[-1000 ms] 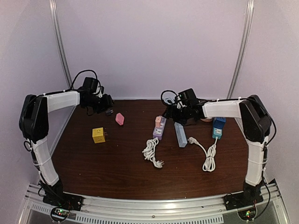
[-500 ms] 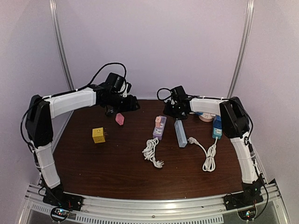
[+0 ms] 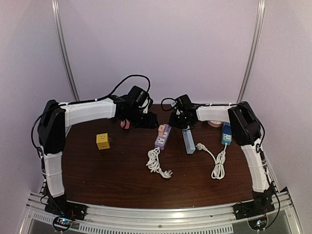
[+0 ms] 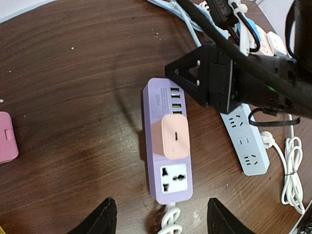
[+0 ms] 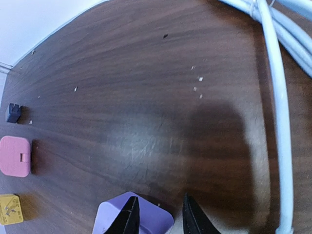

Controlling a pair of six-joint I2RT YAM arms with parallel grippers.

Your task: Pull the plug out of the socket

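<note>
Plug (image 4: 174,136), peach-pink and square, is seated in the middle of the purple power strip (image 4: 167,146), between a bank of small ports above it and one free socket below it in the left wrist view. In the top view the strip lies just right of centre on the dark wooden table (image 3: 112,175), its white cord (image 3: 156,163) coiled below it.

Left gripper (image 4: 161,219) hangs above the strip with its fingers spread wide at the bottom edge of its own view, touching nothing. Right gripper (image 5: 158,214) has its fingers only narrowly parted over the far corner of the strip; whether they touch it cannot be told. Seen from the left wrist, it is the black wedge at the strip's upper right.

A grey-blue power strip (image 4: 243,146) lies just right of the purple one. A pink adapter (image 4: 7,136) sits at the left edge of the left wrist view, and a yellow cube (image 3: 103,141) lies farther left in the top view. A blue strip (image 3: 226,132) lies at the right.
</note>
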